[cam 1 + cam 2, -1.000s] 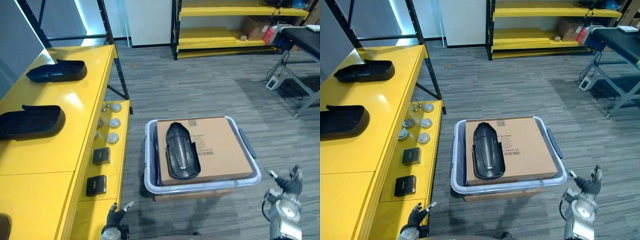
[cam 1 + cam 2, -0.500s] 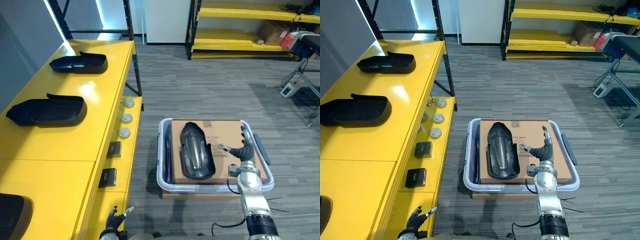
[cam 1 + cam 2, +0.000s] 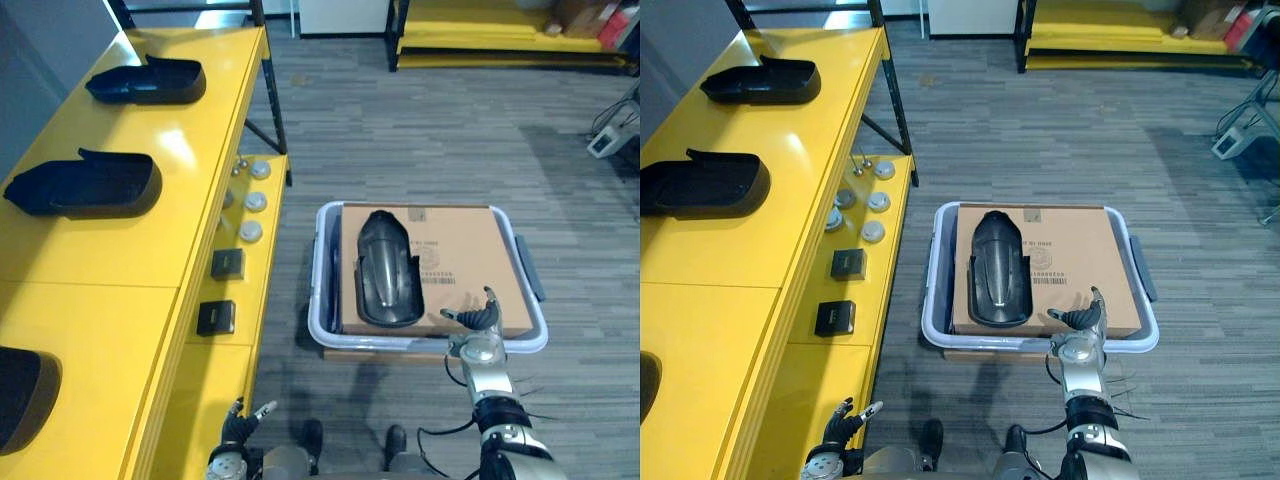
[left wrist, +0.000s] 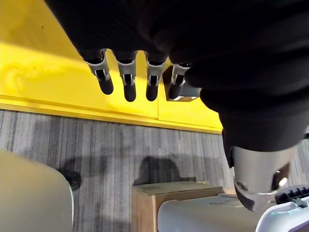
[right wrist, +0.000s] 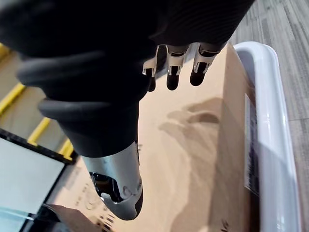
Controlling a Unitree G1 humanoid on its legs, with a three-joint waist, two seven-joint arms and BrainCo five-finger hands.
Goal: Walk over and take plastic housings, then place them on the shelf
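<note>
The yellow shelf [image 3: 120, 250] carries black plastic housings [image 3: 85, 185]; a white bin [image 3: 322, 290] sits on the floor [image 3: 420, 130].

A black housing [image 3: 25, 395] at the yellow shelf's [image 3: 110, 290] near left edge is cut off by the picture, the cardboard box [image 3: 455, 265] hides the white bin's [image 3: 320, 300] inside, and the round pieces [image 3: 250, 231] on the shelf's lower ledge are too small to tell.

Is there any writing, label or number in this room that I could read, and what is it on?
On top of the cardboard box, a printed label with a barcode: too small to read.
Near the box's far edge, a small mark: too small to read.
On the box's side, a strip label in the right wrist view: blurred, unreadable.
No text is legible.
</note>
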